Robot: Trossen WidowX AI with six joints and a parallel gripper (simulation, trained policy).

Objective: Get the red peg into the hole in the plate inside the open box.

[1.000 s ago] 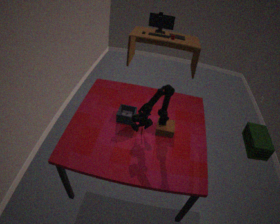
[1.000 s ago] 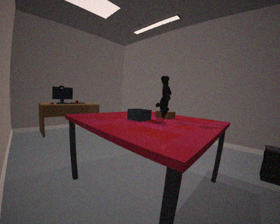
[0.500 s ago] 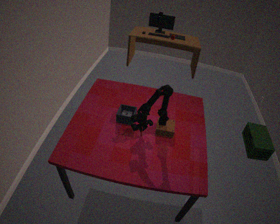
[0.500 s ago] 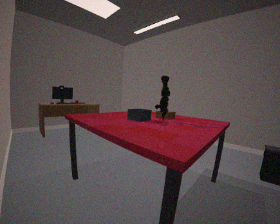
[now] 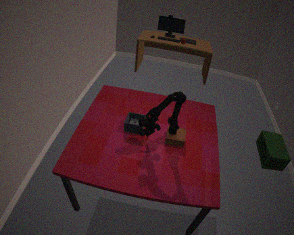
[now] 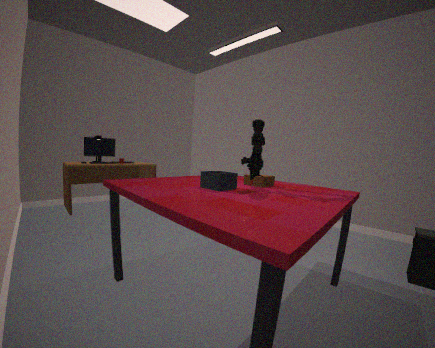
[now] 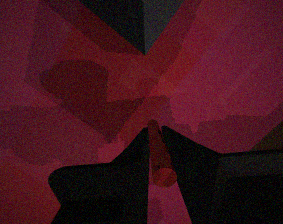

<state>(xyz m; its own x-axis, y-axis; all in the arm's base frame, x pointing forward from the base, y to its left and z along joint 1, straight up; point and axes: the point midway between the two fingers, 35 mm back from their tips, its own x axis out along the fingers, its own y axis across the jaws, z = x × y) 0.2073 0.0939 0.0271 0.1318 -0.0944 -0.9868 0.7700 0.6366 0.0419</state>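
Observation:
The red peg point(image 7: 163, 162) is pinched between the two black fingertips in the wrist view, its round end facing the camera and its far end just beyond the tips. My gripper point(image 7: 154, 130) point(image 5: 146, 134) is shut on it, above the red table beside the box. The peg is too small and dark in the top and exterior views to tell whether it touches the table. The grey open box point(image 5: 133, 127) point(image 6: 218, 181) point(image 7: 123, 19) stands on the table; its corner shows at the wrist view's top. In the top view the arm partly covers the box. The hole is not discernible.
The arm stands on a wooden base block point(image 5: 176, 140) point(image 6: 263, 181) right of the box in the top view. The red table point(image 5: 101, 162) point(image 6: 220, 212) carries broad arm shadows. A desk with a monitor point(image 5: 172, 25) and a green block point(image 5: 273, 150) are away from the table.

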